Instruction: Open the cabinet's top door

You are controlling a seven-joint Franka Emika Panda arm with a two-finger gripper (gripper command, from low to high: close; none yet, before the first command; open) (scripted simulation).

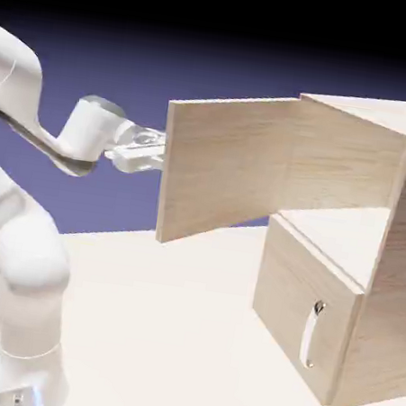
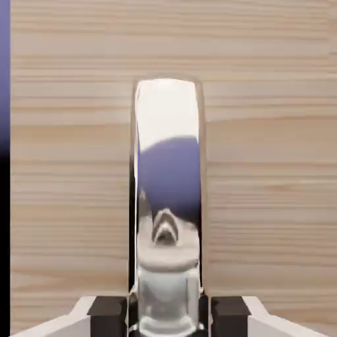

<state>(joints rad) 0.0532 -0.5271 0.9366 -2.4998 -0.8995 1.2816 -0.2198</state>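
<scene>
pale cream tabletop, wood-grain cabinet and white robot arm's base on it

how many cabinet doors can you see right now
2: the top door, swung wide open at the fingers, and the lower door, closed beneath the open compartment.

Behind the jaws in the exterior view hangs a plain blue-violet backdrop, fading to black high above them, while below them a pale, smooth tabletop lies brightly lit.
</scene>
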